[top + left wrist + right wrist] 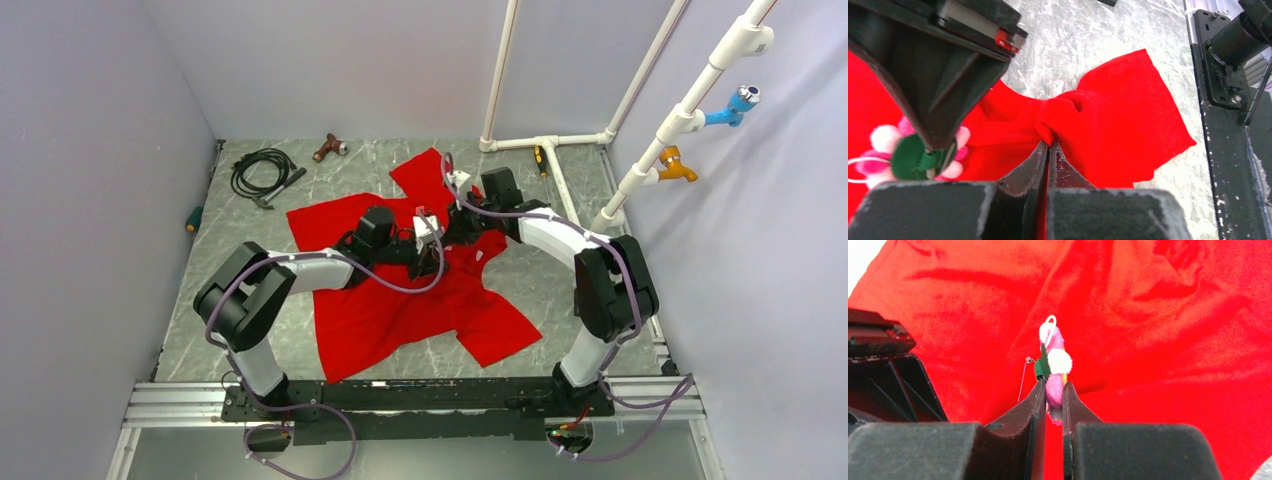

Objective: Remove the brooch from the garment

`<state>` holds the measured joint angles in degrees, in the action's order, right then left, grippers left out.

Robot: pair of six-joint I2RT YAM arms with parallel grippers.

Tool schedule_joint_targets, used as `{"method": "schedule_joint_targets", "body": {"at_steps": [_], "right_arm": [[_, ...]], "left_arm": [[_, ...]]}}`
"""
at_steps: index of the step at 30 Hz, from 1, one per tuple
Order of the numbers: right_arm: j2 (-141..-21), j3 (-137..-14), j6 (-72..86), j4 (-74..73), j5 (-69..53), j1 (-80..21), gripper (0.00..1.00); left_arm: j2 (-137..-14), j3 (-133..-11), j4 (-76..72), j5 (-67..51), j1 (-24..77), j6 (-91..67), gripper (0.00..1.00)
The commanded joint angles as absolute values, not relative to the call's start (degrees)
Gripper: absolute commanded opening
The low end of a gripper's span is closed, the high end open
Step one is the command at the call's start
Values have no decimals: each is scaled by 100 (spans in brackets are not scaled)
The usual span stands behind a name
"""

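The right tool (1054, 390) is clamped on the small flower-shaped brooch (1055, 362) of fluffy pink and white petals with a green backing. It grips the brooch edge-on, so it can be drawn away from the cloth. The left tool (1048, 150) is closed on a bunched fold of the large bright red T-shirt (1128, 110) just beside the brooch, most likely to anchor the fabric against that pull. A thin wire shows beside the backing; whether the pin passes through the cloth I cannot tell. The T-shirt lies spread on a grey marbled surface (360, 160) boxed in by pale lilac walls (100, 150). A coiled black cable (262, 170) lies at the far left and a white pipe frame (545, 142) at the far right.
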<state>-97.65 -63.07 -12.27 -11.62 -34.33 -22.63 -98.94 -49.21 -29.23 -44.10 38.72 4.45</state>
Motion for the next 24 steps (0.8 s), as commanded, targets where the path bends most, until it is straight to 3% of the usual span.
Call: {"method": "schedule_joint_targets", "body": {"at_steps": [1,2,13,14,15,24], "right_arm": [[-9770,-6815,-1078,-1278,-3603,-2085,0],[-9815,-6949,-1008,-1363,-3685,-2018,0],[-9793,-7610,-409,-2009,-4892,-1381,0],[-9766,-7630,-364,-2043,-4994,-1354,0],[-9727,-7643,-330,-2077,-5111,-1326,0],[-9129,-7750,217,-2126,-5974,-1291,0]], "left_arm": [[-9621,-4878,-3202,-4444,3792,151,15],[-9608,-4886,-3239,-4452,3748,46,24],[-8876,-4721,-2882,-4488,3516,207,69],[-8764,-4712,-2819,-4457,3480,204,86],[-8630,-4711,-2733,-4423,3454,217,97],[-7401,-5048,-1311,-4105,2782,167,99]]}}
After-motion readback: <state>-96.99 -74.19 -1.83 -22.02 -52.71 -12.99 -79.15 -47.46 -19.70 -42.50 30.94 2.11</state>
